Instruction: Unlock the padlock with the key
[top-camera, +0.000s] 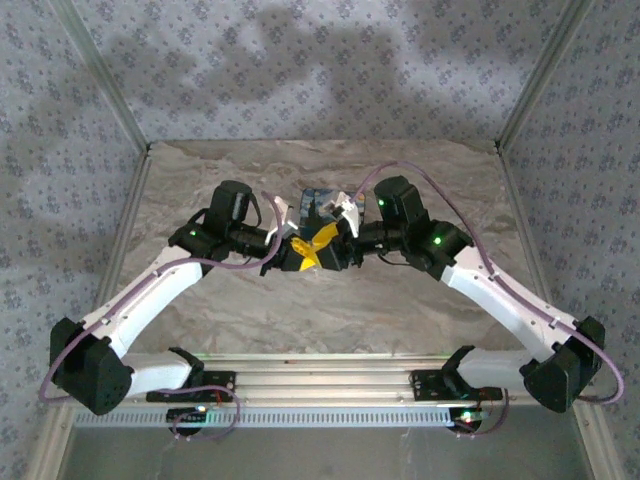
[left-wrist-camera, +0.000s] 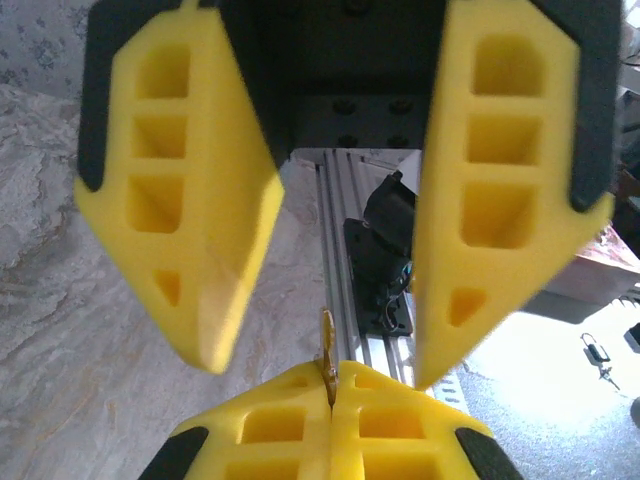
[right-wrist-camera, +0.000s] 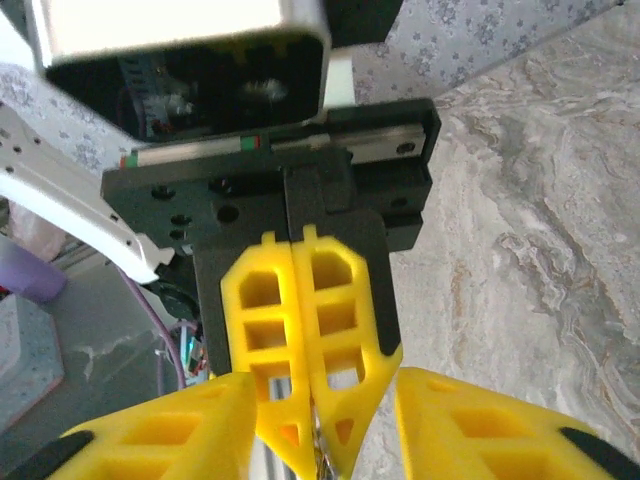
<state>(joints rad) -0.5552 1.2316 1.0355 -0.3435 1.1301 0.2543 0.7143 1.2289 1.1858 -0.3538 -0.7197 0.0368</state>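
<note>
A small brass key (left-wrist-camera: 326, 345) stands edge-on out of my left gripper (left-wrist-camera: 331, 372), which is shut on it. The key's end (right-wrist-camera: 320, 455) also shows in the right wrist view, low between those shut yellow fingers (right-wrist-camera: 300, 330). My right gripper (right-wrist-camera: 325, 400) faces the left one head-on and is open, one finger on each side of the left fingertips and the key. Both grippers meet above the middle of the marble table (top-camera: 420, 180), the left gripper (top-camera: 303, 254) beside the right gripper (top-camera: 336, 245). The padlock is hidden.
An aluminium rail (top-camera: 320, 380) with both arm bases runs along the table's near edge. Patterned walls close off the back and sides. A small metal thing (left-wrist-camera: 597, 352) lies on the bright surface beyond the rail.
</note>
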